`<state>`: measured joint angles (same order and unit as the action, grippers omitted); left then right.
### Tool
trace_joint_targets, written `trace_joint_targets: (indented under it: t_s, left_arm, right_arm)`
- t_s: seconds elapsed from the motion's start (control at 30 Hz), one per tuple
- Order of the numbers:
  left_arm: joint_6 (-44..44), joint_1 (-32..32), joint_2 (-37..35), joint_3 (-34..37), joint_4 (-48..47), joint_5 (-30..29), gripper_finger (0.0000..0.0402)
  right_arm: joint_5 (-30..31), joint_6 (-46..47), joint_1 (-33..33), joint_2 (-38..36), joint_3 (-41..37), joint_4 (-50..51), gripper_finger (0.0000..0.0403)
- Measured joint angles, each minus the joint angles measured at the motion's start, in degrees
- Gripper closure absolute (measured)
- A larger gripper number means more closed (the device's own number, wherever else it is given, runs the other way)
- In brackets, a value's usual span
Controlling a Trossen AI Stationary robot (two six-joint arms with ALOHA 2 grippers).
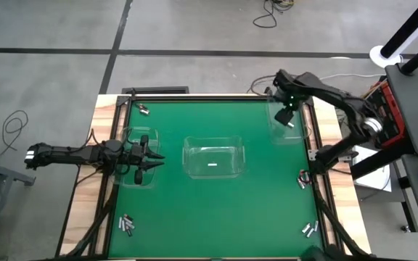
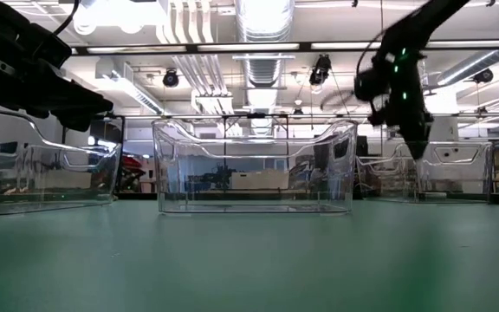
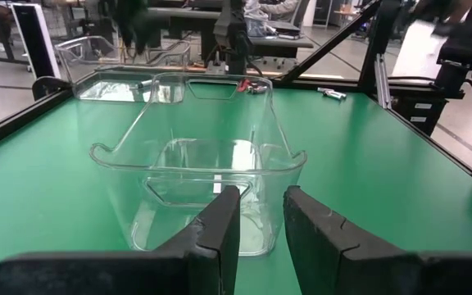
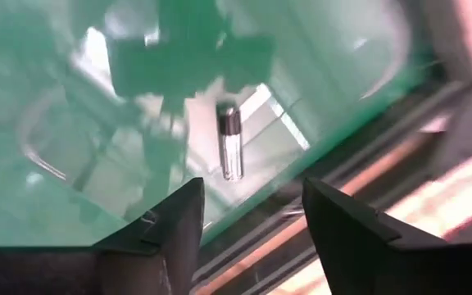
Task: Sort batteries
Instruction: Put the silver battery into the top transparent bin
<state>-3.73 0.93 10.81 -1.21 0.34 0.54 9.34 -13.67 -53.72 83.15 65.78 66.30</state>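
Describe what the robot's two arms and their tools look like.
Both arms are dark, slender and jointed. The left tool ends in two pointed black fingers, flat and wedge-shaped up close. The right tool has the same black fingers, and a small green light glows on the wrist above it.

Small silvery batteries lie scattered on the green mat: loose clusters at lower left (image 1: 127,225) and lower right (image 1: 309,229), another (image 1: 144,109) upper left; one lies in a clear bin upper right.
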Motion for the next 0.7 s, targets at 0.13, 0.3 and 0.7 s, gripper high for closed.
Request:
trace_joint_targets:
  t_s: [0.13, 0.3, 0.7]
  left_arm:
    - [0.00, -0.02, -0.02, 0.00, 0.00, 0.00, 0.0324]
    - [0.00, 0.00, 0.00, 0.00, 0.00, 0.00, 0.0324]
    - [0.00, -0.02, 0.00, 0.00, 0.00, 0.00, 0.0324]
  right_arm:
    - [0.24, 3.71, 5.68, -7.65, 3.45, 1.87, 0.0186]
    - [-0.62, 12.38, 19.41, -13.91, 8.16, 4.91, 0.0183]
    - [-7.25, 38.19, 59.24, -12.57, 13.00, 10.22, 0.0183]
